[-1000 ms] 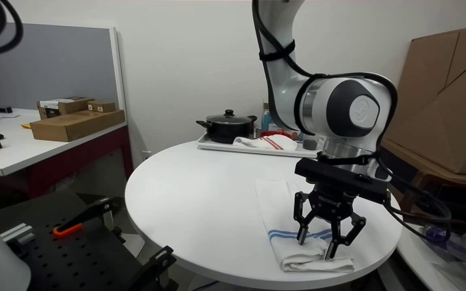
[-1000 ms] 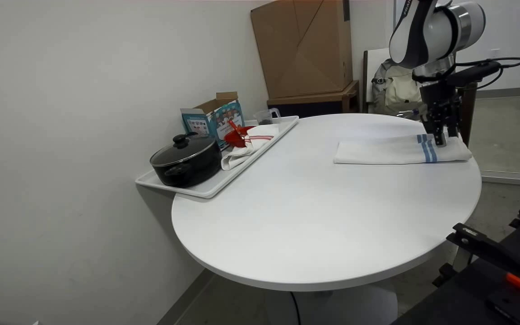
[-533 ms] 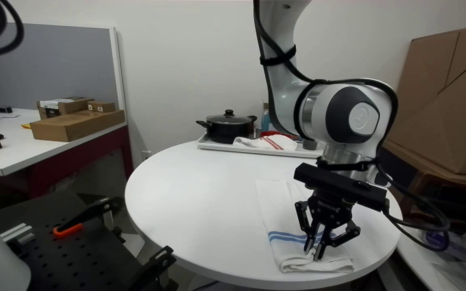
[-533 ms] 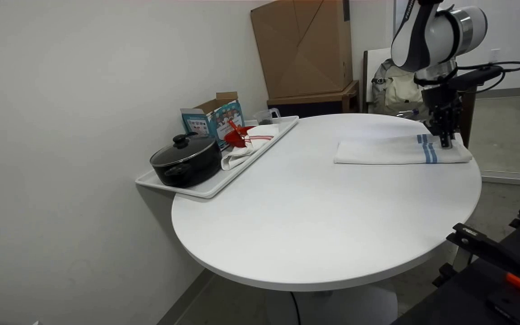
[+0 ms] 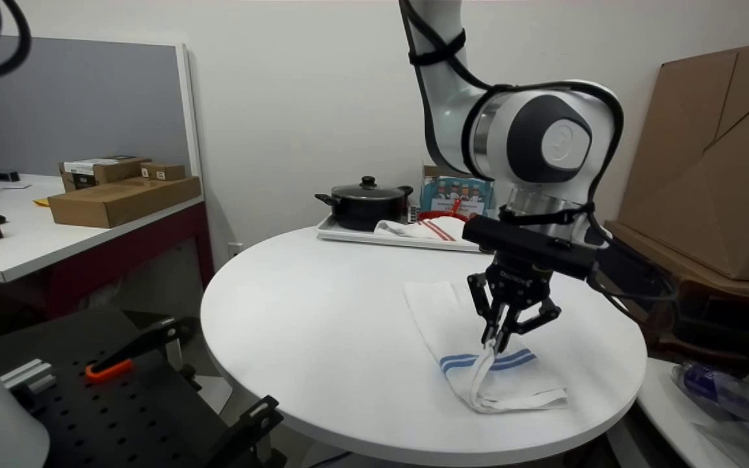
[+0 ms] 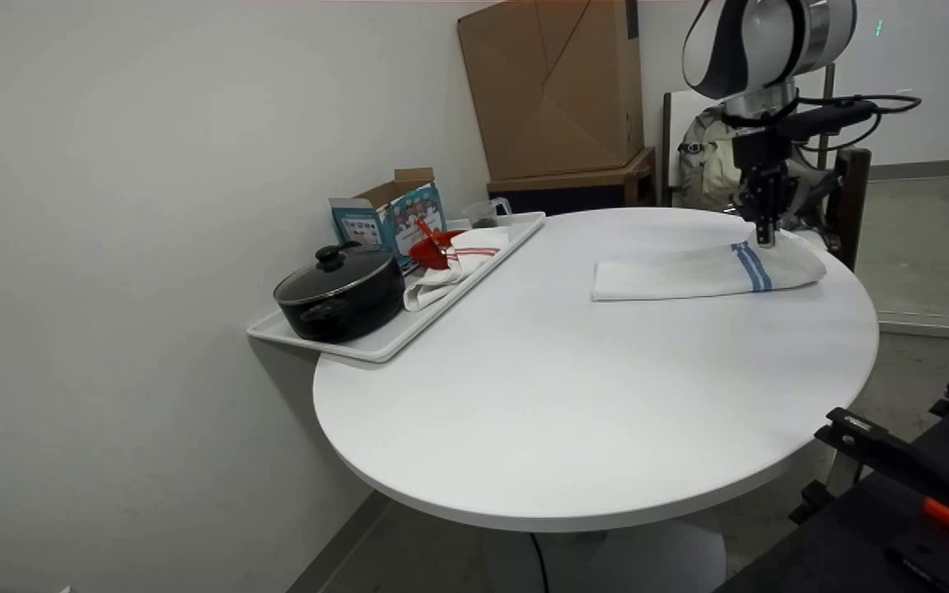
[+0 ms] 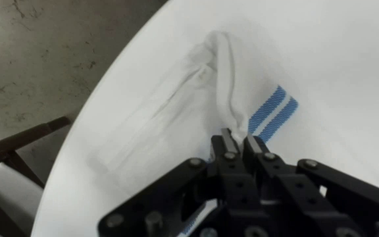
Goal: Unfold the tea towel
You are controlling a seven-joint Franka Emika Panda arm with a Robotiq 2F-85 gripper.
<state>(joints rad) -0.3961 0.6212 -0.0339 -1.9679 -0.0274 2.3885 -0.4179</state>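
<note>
A: What stands nearest to us?

B: In an exterior view, from which we take our edges, a black perforated board [image 5: 121,416], just off the near-left edge of our round white worktop [image 5: 322,338].

A: And on the worktop itself?

B: Toward its near-right edge we have the white cloth tea towel [image 5: 462,341] with paired blue stripes. It lies as a folded strip, slanting from there back in the direction of the far edge.

A: How do the jaws stand?

B: Clenched on it. The black two-fingered gripper [image 5: 495,344] points downward over the towel, and we see it pinching a narrow ridge of cloth that rises from the near end. In the wrist view that ridge runs right in between the dark fingertips [image 7: 254,144].

A: What carries the gripper?

B: The white and dark-grey jointed robot arm [image 5: 543,130], reaching in from above.

A: Farther back, at the far edge?

B: In both exterior views we find a shallow white rectangular tray [image 5: 348,238] there. It holds a round black lidded pot [image 5: 367,209], a white cloth [image 5: 413,230] with red stripes, a blue printed cardboard box [image 5: 456,192] with raised flaps, a red object [image 6: 429,254] whose exact shape we cannot make out, and a clear measuring cup [image 6: 484,221].

A: And past the worktop?

B: In an exterior view, off its right edge, a large brown cardboard box [image 5: 712,162] on brown furniture [image 6: 638,175]; behind everything, the pale wall [image 5: 270,110].
</note>
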